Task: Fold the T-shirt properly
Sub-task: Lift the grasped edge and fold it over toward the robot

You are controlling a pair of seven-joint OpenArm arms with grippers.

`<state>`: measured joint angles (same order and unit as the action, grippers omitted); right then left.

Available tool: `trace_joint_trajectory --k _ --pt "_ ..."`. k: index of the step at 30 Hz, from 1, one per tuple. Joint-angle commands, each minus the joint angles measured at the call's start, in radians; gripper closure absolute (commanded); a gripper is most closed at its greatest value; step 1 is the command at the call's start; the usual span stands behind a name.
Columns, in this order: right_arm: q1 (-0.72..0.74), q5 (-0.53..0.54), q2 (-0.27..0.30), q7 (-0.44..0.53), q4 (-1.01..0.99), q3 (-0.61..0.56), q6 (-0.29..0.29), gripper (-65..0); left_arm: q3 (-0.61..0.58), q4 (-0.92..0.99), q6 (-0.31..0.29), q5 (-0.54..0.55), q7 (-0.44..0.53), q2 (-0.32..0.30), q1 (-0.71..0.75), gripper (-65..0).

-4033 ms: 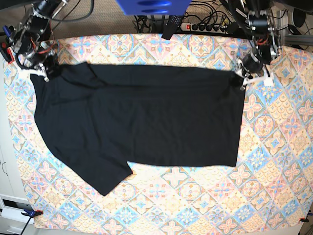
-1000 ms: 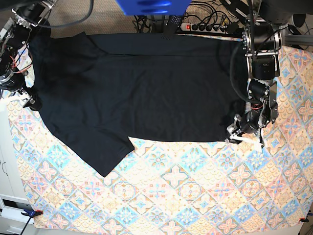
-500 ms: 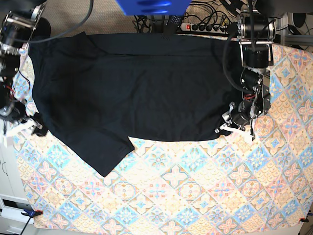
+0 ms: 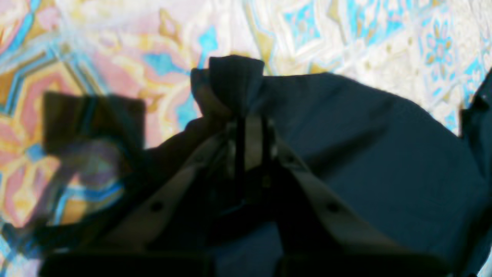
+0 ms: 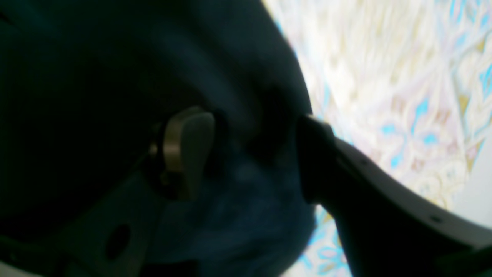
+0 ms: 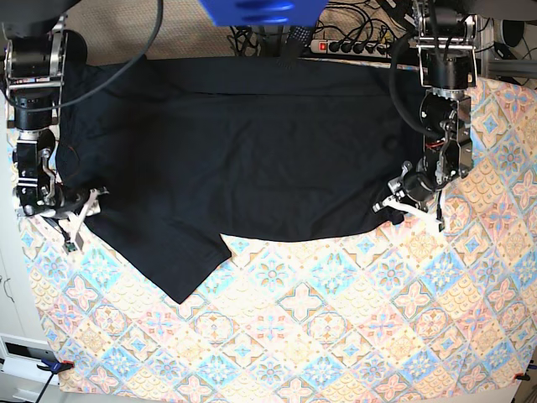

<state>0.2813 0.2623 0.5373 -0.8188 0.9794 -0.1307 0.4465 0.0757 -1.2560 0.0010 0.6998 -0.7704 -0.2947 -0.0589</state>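
The black T-shirt (image 6: pixel 252 151) lies spread flat across the far half of the table, with one sleeve pointing toward the front left. My left gripper (image 6: pixel 396 204) is at its front right corner. In the left wrist view the gripper (image 4: pixel 248 119) is shut on a pinched bunch of the black cloth (image 4: pixel 234 80). My right gripper (image 6: pixel 84 210) is at the shirt's left edge. In the right wrist view the gripper (image 5: pixel 250 154) has its fingers (image 5: pixel 188 150) apart, with black cloth (image 5: pixel 96 77) lying between and under them.
The colourful patterned tablecloth (image 6: pixel 336 336) covers the table, and its front half is mostly bare of the shirt. A power strip with cables (image 6: pixel 352 46) and a blue object (image 6: pixel 260 10) sit behind the far edge. The table's left edge is close to my right arm.
My right gripper has moved toward the front along the shirt's left edge. My left gripper has stayed at the front right corner, which is now bunched up and drawn slightly inward.
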Motion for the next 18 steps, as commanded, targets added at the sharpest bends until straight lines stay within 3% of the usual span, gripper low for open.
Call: trace_joint_trajectory --k 1,7,10,18 --pt "0.048 -0.01 0.023 0.051 -0.017 0.004 0.004 -36.7 0.006 -0.017 -0.005 0.005 0.01 -0.018 -0.015 0.0" --pt "0.121 -0.033 0.023 0.203 -0.204 -0.013 0.021 -36.7 0.042 -0.027 -0.005 0.005 0.01 -0.025 0.006 0.0" --pt "0.164 -0.033 0.023 0.28 -0.271 -0.08 0.074 -36.7 0.042 -0.047 -0.005 0.007 0.01 -0.025 0.023 0.0" --pt "0.183 -0.033 0.02 0.459 -0.449 -0.116 0.081 -36.7 0.042 -0.121 -0.005 0.007 0.01 -0.028 0.05 0.0"
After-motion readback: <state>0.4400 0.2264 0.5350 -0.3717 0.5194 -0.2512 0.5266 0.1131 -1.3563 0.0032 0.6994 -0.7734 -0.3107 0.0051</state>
